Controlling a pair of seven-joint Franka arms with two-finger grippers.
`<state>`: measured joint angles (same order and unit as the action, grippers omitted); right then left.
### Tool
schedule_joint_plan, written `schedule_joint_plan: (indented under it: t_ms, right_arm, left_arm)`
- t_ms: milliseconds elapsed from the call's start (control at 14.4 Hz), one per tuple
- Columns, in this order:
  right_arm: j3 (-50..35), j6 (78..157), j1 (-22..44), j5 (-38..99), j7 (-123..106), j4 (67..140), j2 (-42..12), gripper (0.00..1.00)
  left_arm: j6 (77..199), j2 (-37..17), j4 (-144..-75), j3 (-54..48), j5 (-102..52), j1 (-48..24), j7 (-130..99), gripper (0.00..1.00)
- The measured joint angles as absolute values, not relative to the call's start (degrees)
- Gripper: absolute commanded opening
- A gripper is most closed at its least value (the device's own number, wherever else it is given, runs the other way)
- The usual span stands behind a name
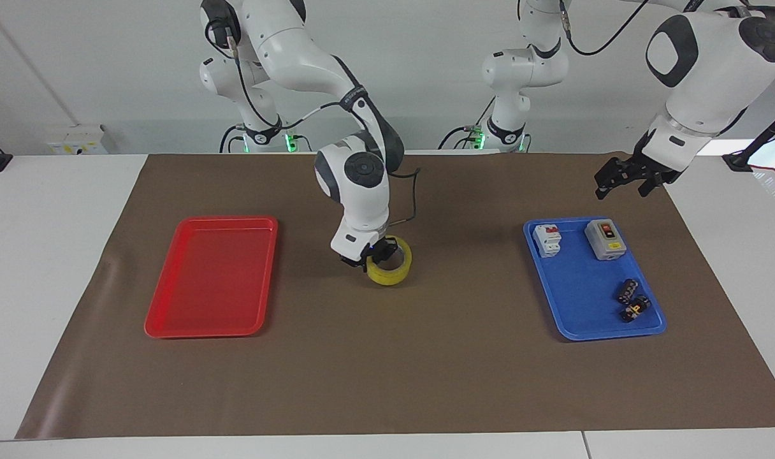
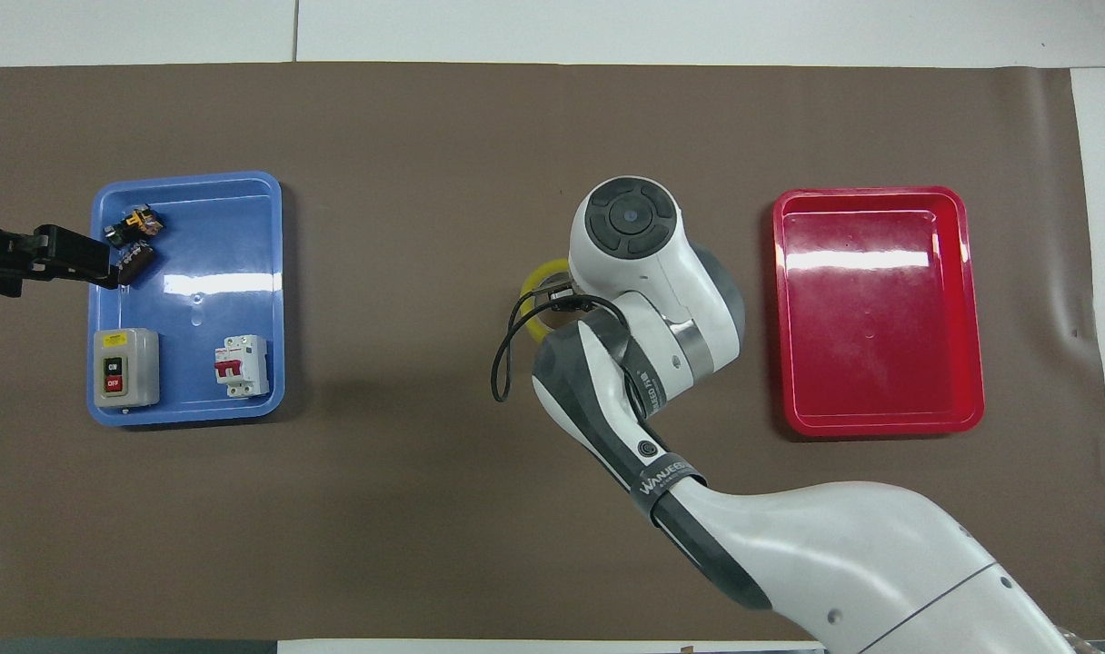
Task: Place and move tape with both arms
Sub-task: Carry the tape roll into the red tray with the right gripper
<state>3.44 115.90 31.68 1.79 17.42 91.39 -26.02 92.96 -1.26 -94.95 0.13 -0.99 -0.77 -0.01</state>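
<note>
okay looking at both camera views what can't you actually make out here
- Overhead view: most of the tape and all of the right pincer, covered by the right arm's own wrist.
- Facing view: whether the tape in the right pincer has left the mat; its underside is not visible.
- Overhead view: the left pincer hangs over the blue tray, hiding part of the small black connectors.
- Both views: the switch box's lettering is too small.
</note>
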Motion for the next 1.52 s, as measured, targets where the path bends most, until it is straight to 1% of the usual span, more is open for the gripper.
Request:
schedule_joint_plan:
  t_ms: [138, 277, 623, 762, 900, 1108, 1385, 1523]
  right_arm:
    - [3.6, 111.4, 28.1, 1.7, 13.4, 90.1, -23.8, 0.0]
    - [3.7, 107.9, 23.4, 1.6, 6.5, 90.3, -21.5, 0.0]
    - [3.9, 106.8, 9.9, 0.2, -13.8, 95.7, -16.9, 0.0]
    - [3.9, 109.8, 5.8, -0.1, -20.1, 99.4, -16.0, 0.0]
    - [3.9, 117.0, 3.3, -0.1, -24.7, 104.6, -15.3, 0.0]
    - [3.9, 124.6, 1.8, -0.2, -28.5, 111.4, -14.2, 0.0]
    - [3.9, 131.1, -0.3, -0.2, -31.4, 117.7, -12.3, 0.0]
    - [3.9, 133.2, -1.0, -0.3, -33.0, 120.4, -11.5, 0.0]
  left_arm:
    - [93.0, -1.3, -94.9, 0.1, -1.0, -0.8, 0.0, 1.0]
    - [93.0, -1.3, -94.9, 0.1, -1.0, -0.8, 0.0, 1.0]
    - [93.0, -1.3, -94.9, 0.1, -1.0, -0.8, 0.0, 1.0]
    - [93.0, -1.3, -94.9, 0.1, -1.0, -0.8, 0.0, 1.0]
    - [93.0, -1.3, -94.9, 0.1, -1.0, -0.8, 0.0, 1.0]
    - [93.0, -1.3, -94.9, 0.1, -1.0, -0.8, 0.0, 1.0]
    - [93.0, -1.3, -94.9, 0.1, -1.0, -0.8, 0.0, 1.0]
    - [93.0, -1.3, -94.9, 0.1, -1.0, -0.8, 0.0, 1.0]
